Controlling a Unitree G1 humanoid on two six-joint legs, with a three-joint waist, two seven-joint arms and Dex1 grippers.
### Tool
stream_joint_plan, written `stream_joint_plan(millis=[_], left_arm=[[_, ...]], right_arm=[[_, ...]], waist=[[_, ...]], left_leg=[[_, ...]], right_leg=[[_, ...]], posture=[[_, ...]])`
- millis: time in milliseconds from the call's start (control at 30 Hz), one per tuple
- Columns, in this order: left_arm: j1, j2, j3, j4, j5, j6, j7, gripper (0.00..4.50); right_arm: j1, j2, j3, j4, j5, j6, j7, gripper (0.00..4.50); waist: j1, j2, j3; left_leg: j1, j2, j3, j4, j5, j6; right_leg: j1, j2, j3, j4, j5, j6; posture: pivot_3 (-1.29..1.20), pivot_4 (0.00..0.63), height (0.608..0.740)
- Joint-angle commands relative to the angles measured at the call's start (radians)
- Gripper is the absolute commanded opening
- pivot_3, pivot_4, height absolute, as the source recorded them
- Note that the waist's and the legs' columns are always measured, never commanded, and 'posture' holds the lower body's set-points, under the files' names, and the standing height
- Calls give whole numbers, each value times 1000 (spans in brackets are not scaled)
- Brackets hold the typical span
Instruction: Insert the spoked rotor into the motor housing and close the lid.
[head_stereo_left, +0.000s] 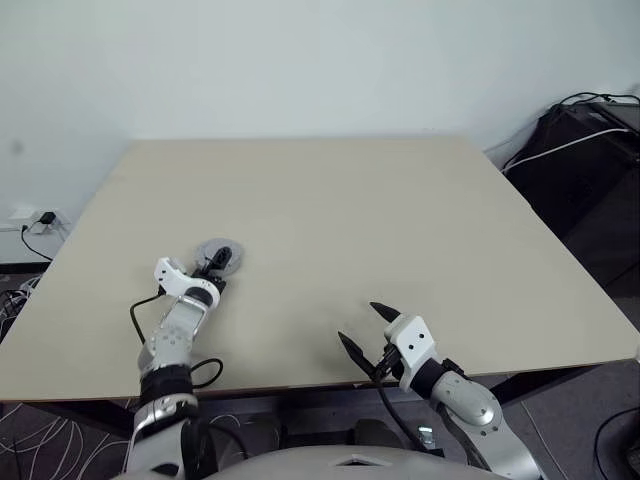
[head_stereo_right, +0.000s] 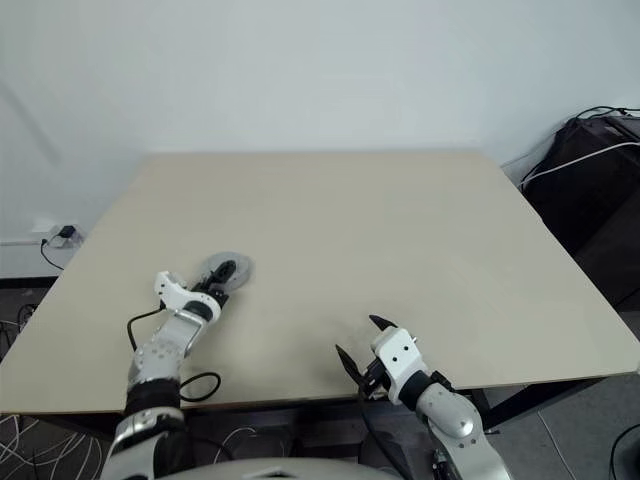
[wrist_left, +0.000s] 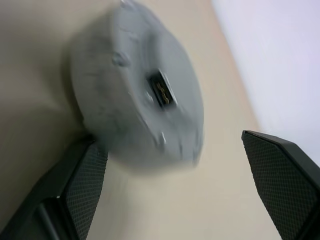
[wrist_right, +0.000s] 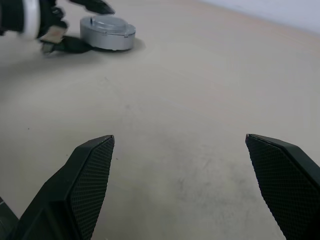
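A broad, pale beige worktop (head_stereo_left: 330, 230) with a matte, faintly scuffed face fills the middle of the scene, set close to a plain white wall (head_stereo_left: 300, 60) that runs behind its far edge. Past the far right corner a black bag or case (head_stereo_left: 585, 150) sits on the dark floor with white and black cables (head_stereo_left: 560, 145) draped over it, and beyond the left edge a white wall socket with a black plug (head_stereo_left: 40, 218) shows low on the wall, with more loose cables lying on the floor below. Toward the near left corner of the worktop rests the assembled motor, a low round grey metal lid (wrist_right: 108, 32) closed on top, its smooth face bearing a small dark rectangular opening at the centre; whatever sits beneath the lid is hidden. The left gripper (head_stereo_left: 213, 266) lies just on the near side of this grey drum, its two black textured fingers (wrist_left: 85, 180) spread wide on either side and gripping nothing, one finger close against the drum's near wall, though contact cannot be told. The right gripper (head_stereo_left: 365, 330) hovers near the worktop's near edge, right of centre and well apart from the drum, its black fingers (wrist_right: 92, 175) also spread wide and empty over bare surface. Nothing stands between the two grippers, and a black cable (head_stereo_left: 140, 315) loops beside the left forearm near the near edge.
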Motion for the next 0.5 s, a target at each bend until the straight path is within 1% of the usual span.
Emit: stream_joint_plan(millis=[33,100,167,267,333,400,433,500], left_arm=[[70,25,-46,-103,-10,111,-23,4450],[122,50,-59,-156,-10,154,-41,4450],[156,63,-64,-192,-13,181,-50,4450],[268,115,-133,-319,22,186,-133,4450],[322,136,-181,-385,82,107,-192,4450],[375,158,-240,-443,171,-10,-252,4450],[404,174,-279,-465,239,-98,-288,4450],[440,187,-324,-481,324,-229,-338,4450]], right_arm=[[-22,2,-11,-19,2,15,12,4500],[-31,1,-10,-11,4,25,19,4500],[-38,2,-9,-8,4,31,26,4500],[-59,8,-9,1,9,42,36,4500],[-66,17,-14,4,21,47,39,4500],[-73,36,-24,4,38,53,35,4500],[-76,49,-30,6,37,50,25,4500],[-80,65,-37,9,31,41,10,4500]], waist=[[3,2,-2],[3,3,-3],[3,4,-4],[-2,5,-5],[-1,5,-5],[3,6,-4],[4,6,-4],[7,6,-3]], left_leg=[[0,0,0,0,0,0],[1,0,0,0,0,0],[2,0,0,0,0,0],[2,0,0,0,0,0],[2,0,0,-1,0,0],[1,0,1,-2,0,0],[1,0,1,-2,0,0],[0,0,0,-2,0,0]], right_leg=[[0,0,0,0,0,0],[1,0,0,0,-2,3],[2,-1,0,1,-3,2],[2,-2,1,1,-3,2],[1,-4,1,0,-4,1],[0,-4,1,0,-4,0],[0,-6,1,0,-4,0],[-1,-6,1,0,-4,0]], posture=[[0,0,740],[0,0,740],[0,0,740],[0,0,740],[0,0,740],[0,0,740],[0,0,740],[0,0,740]])
